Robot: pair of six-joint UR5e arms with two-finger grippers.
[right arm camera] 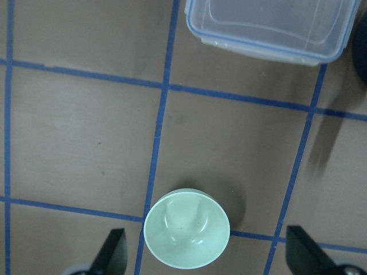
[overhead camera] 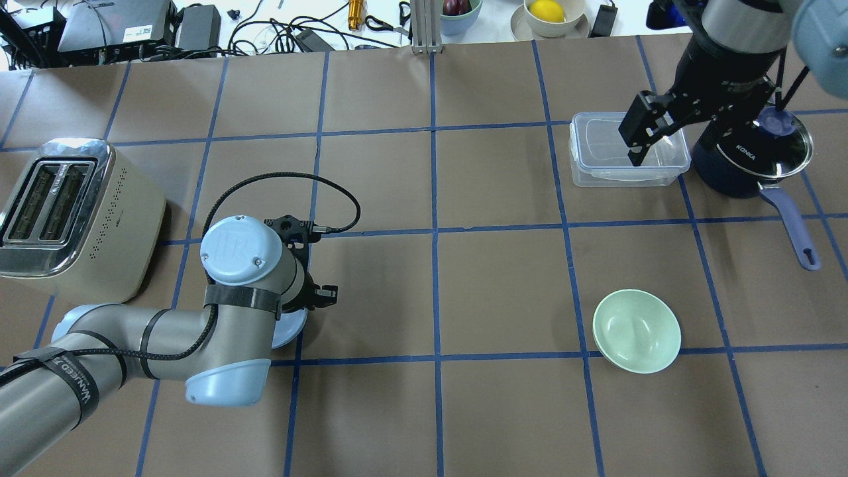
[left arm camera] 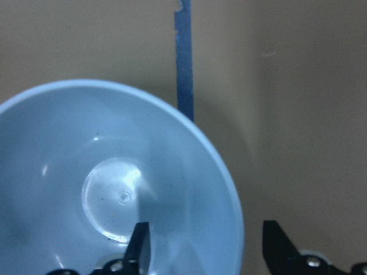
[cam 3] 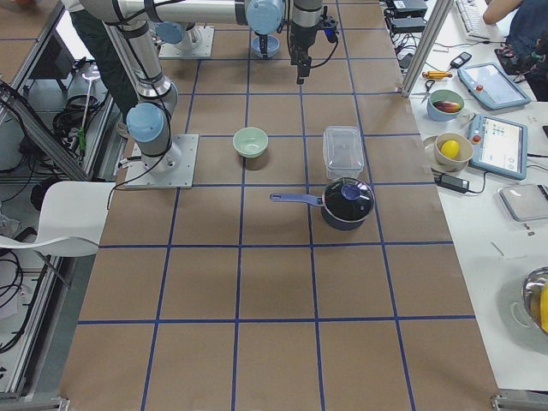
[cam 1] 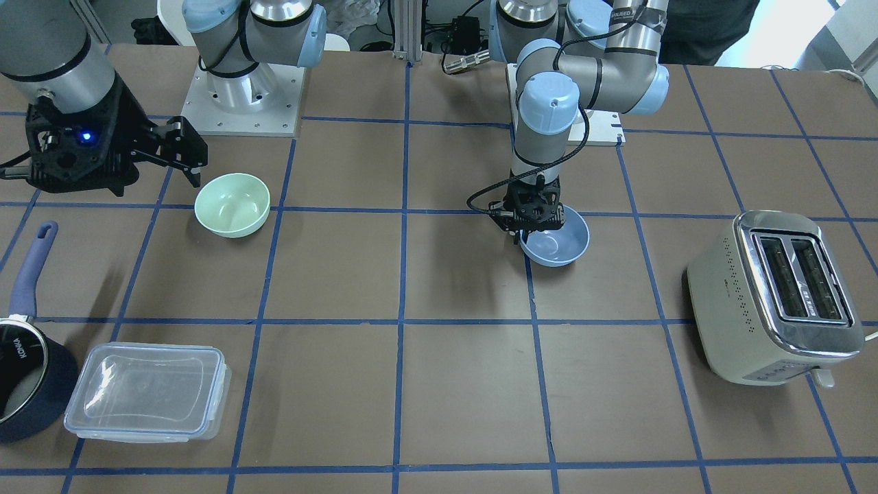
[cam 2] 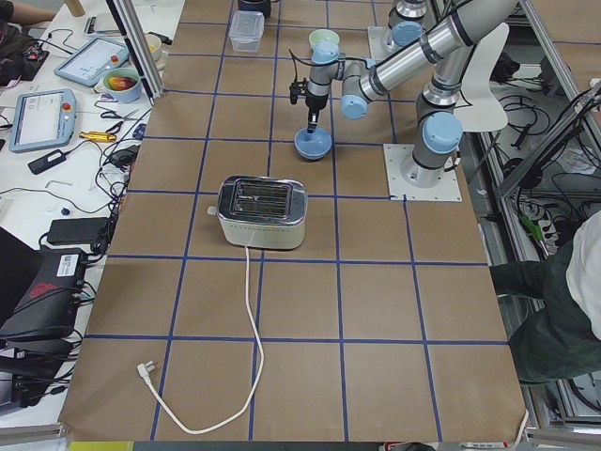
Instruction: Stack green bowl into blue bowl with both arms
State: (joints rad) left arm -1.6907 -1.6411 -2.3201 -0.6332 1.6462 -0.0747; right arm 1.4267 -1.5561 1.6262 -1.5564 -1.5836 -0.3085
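The blue bowl (cam 1: 559,247) stands upright on the table under my left arm. My left gripper (cam 1: 523,232) is lowered and closing on the bowl's rim. In the left wrist view one finger (left arm camera: 140,246) is inside the blue bowl (left arm camera: 86,172) and the other is outside it. The green bowl (cam 1: 232,204) stands alone and upright; it also shows in the overhead view (overhead camera: 636,330). My right gripper (cam 1: 188,165) is open and empty, held high. In the right wrist view the green bowl (right arm camera: 186,229) lies below and between its fingers.
A cream toaster (cam 1: 775,295) stands at the table end on my left. A clear plastic container (cam 1: 147,391) and a dark navy saucepan (cam 1: 27,370) with a purple handle stand beyond the green bowl.
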